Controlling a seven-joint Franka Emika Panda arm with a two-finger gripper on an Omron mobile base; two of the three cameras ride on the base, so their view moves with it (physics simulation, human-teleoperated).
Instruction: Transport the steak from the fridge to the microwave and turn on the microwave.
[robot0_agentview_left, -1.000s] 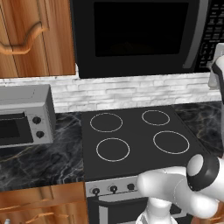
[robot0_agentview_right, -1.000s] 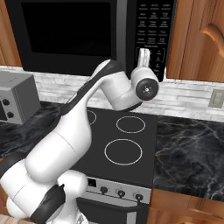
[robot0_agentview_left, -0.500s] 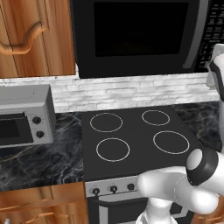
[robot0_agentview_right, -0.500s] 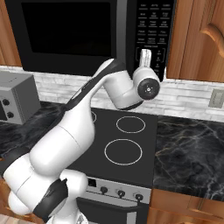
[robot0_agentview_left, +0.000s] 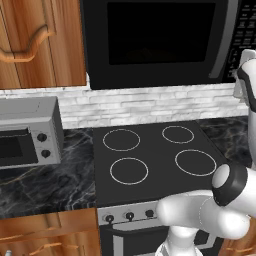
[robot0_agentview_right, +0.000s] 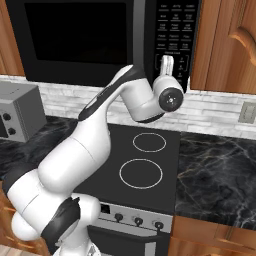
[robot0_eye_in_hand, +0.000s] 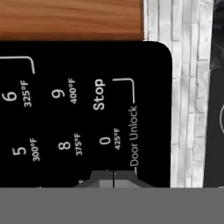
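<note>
Keypad (robot0_eye_in_hand: 83, 113) labels: "Stop", "Door Unlock", "0 425°F".

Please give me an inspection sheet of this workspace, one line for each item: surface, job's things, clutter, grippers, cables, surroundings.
Surface: dark marble counter around a black four-ring stovetop; nothing lies on the rings.
Job's things: microwave above the stove, door closed; keypad on its right side. Steak and fridge: nothing seen.
Clutter: silver toaster oven on the counter left of the stove.
Grippers: gripper shut, fingertips together, pointing at the keypad's bottom row near 0 and Stop; contact cannot be judged.
Cables: nothing seen.
Surroundings: wooden cabinets, white brick backsplash, wall outlet.
</note>
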